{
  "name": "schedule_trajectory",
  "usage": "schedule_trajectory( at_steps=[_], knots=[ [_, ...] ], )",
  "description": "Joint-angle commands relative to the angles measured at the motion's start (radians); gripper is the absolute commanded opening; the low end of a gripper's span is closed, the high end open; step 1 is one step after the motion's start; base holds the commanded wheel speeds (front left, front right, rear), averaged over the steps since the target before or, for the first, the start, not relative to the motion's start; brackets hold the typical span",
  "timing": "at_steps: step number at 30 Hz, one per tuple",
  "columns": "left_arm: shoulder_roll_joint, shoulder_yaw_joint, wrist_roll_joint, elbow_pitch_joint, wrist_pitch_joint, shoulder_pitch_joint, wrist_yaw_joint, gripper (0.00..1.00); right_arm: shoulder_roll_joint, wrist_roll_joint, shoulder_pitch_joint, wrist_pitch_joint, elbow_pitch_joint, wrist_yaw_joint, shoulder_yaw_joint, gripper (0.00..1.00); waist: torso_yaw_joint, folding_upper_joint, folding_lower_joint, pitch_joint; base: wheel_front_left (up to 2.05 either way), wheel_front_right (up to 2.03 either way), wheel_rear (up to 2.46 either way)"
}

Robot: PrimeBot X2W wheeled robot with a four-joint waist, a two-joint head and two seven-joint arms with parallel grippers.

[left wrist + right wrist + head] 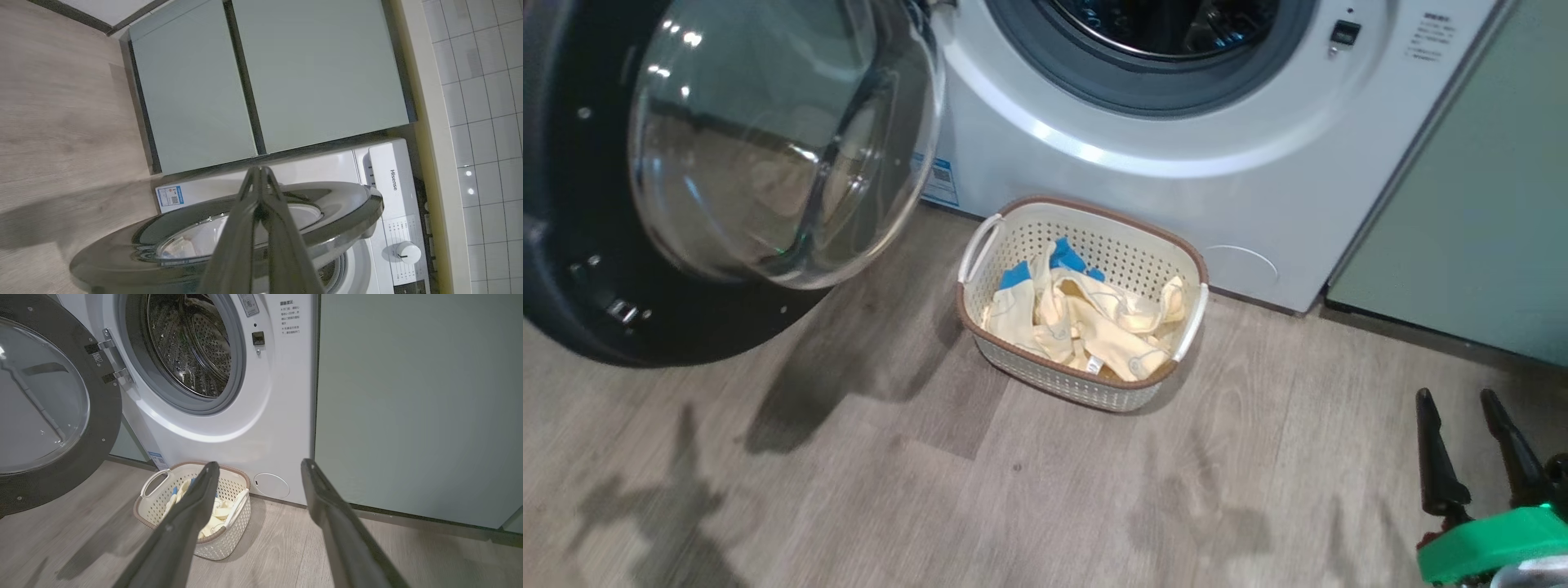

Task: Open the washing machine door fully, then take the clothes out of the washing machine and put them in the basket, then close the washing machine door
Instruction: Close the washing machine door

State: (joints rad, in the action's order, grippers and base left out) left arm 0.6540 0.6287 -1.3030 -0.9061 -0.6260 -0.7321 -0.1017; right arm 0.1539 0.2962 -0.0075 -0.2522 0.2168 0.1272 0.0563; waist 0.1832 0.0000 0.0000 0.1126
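The door (768,147) stands swung out to the left of the washer (1176,204), its black ring and bulging glass bowl facing the room and its lower edge hanging just above the floor (890,506). In the right wrist view it hangs on two hinges at the left side of the drum mouth. The mouth is uncovered, with the grey rubber ring round it and the perforated metal drum (192,347) showing inside. The basket (1058,382) sits on the floor just in front of the washer, below the mouth and near the round flap, a little right of the door. The clothes (1086,322) lie crumpled in the basket, pale yellow with blue patches toward the washer side. The right gripper (1457,398) hovers low at the right, well apart from the basket, its two dark fingers spread wide with nothing between them; a green part (1494,543) shows at its base. To its right stand sage-green cabinet panels (1486,204). The left gripper (259,171) has its fingers pressed together and grips nothing; in the left wrist view they cross in front of the door's outer face, tips near its rim, and I cannot tell whether they touch it.
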Motion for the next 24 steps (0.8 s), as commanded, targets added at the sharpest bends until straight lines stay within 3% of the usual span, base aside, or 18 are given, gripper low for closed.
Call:
schedule_trajectory(
  at_steps=[1,24],
  knots=[
    [0.065,0.006,0.003,0.042,-0.010,-0.035,0.006,0.00,0.028,-0.003,-0.039,-0.010,-0.031,0.003,0.018,1.00,-0.009,0.0000,0.0000,0.006,0.00,0.00,0.00],
    [0.029,-0.117,0.039,0.052,-0.109,-0.113,0.004,0.00,0.003,-0.011,-0.061,-0.010,-0.031,0.003,0.008,1.00,-0.068,0.0000,0.0000,0.047,0.00,0.00,0.00]
  ],
)
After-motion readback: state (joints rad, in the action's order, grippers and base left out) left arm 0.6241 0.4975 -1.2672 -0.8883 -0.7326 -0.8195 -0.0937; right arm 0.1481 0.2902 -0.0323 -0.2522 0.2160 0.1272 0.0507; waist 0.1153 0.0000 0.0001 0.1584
